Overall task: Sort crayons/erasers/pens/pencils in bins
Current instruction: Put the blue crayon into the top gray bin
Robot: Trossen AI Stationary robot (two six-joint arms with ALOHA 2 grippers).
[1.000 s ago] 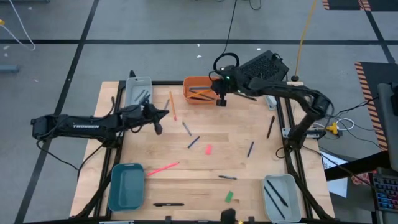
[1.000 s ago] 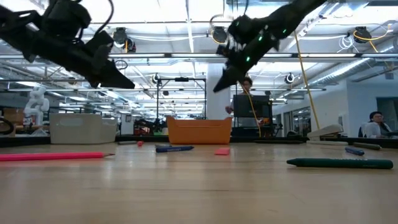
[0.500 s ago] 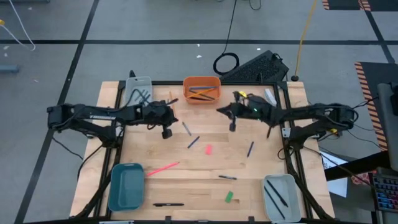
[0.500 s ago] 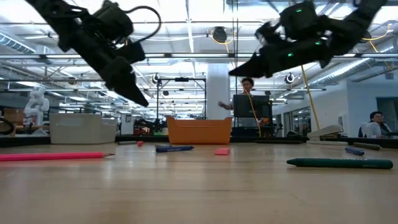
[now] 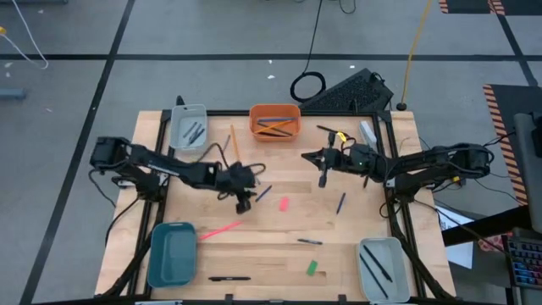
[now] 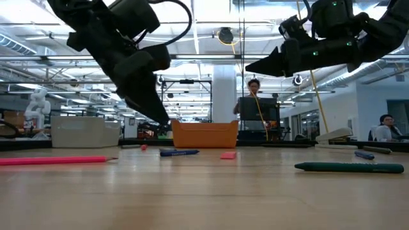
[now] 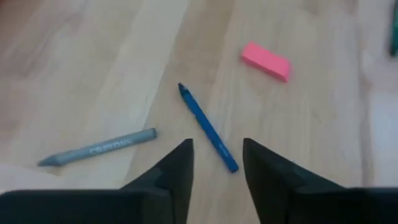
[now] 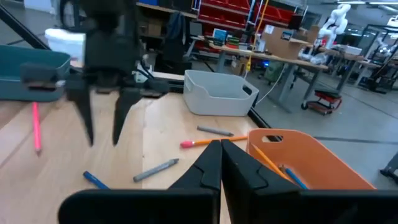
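Left claw (image 5: 243, 202) hangs spread and empty over the blue crayon (image 7: 208, 127); right claw (image 5: 321, 174), pinched empty, waits beside the orange bin (image 5: 274, 122); most items lie unsorted on the worktop (image 5: 279, 241)

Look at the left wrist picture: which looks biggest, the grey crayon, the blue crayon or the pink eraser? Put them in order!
1. Grey crayon, longest as it looks.
2. Blue crayon, nearly as long; close enough that the order of these two is unsure.
3. Pink eraser, clearly the smallest.
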